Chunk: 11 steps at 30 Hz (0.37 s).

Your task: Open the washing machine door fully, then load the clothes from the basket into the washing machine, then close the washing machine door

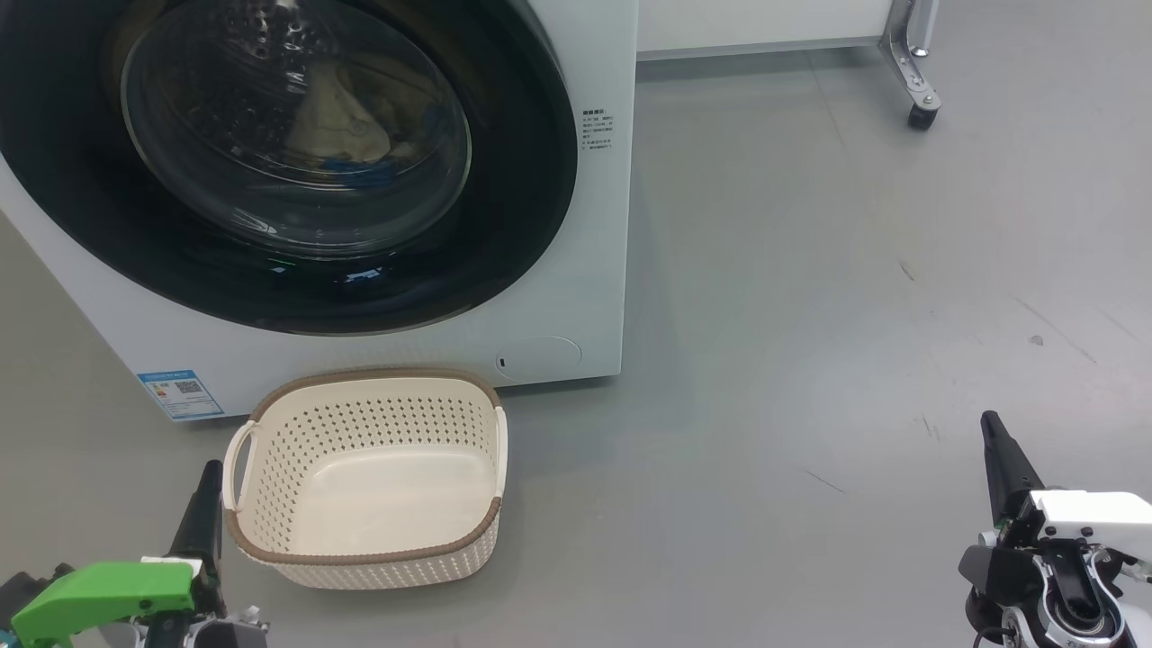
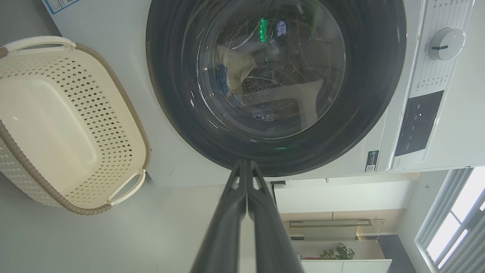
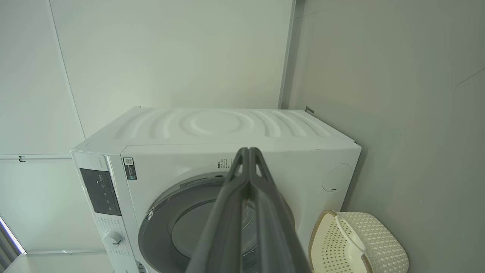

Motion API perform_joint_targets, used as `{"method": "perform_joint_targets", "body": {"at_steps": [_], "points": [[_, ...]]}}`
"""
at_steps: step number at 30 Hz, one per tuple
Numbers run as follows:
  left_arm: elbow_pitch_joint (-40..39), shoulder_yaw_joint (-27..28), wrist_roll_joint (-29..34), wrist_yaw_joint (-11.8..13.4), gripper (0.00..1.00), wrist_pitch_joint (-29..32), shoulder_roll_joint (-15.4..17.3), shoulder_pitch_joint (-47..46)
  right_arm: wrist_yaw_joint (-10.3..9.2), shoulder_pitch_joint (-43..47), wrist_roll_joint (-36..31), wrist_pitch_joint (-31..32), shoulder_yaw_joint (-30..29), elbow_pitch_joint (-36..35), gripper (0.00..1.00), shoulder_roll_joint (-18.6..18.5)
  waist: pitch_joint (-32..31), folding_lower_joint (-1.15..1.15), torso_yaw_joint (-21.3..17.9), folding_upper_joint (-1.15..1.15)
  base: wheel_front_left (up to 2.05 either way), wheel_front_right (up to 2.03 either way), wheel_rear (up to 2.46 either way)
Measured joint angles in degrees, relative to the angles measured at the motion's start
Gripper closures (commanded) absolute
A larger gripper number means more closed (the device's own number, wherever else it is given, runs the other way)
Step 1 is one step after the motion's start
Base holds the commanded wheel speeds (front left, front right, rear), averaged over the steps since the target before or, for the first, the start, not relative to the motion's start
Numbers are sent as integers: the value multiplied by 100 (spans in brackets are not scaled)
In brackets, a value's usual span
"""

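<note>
Fingers on the left gripper (image 2: 246,168) are pressed together with nothing between them, and the right gripper (image 3: 249,153) is closed and empty in the same way. In the head view I have both arms parked low, one at each lower corner, pointing up and well apart from the machine. I read that as a resting pose that keeps them clear of the work.

The washing machine door (image 1: 526,189) looks shut, with its black rim lying flat against the white front of the washing machine (image 1: 594,270). Through the glass I can make out the clothes (image 1: 346,121), a pale yellow heap with a bit of blue, lying inside the drum.

The basket (image 1: 360,556) sits on the floor (image 1: 810,315) just in front of the machine, below the door and near the corner with the blue sticker (image 1: 180,394). It is upright and its bottom is bare. That spot makes sense to me, since it gives a short carry from the basket to the drum.

My judgement is that loading is done and the door is closed, so nothing calls for a grip. One doubt is that I cannot tell from these views whether the latch has caught.
</note>
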Motion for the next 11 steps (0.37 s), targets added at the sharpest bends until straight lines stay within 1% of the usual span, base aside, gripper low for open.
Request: {"method": "perform_joint_targets", "body": {"at_steps": [11], "points": [[-4,3,1,0,100,0,-1,0,0,0,-1,1,-9,-2,100,3,1,0,0,0,0,0,0]]}}
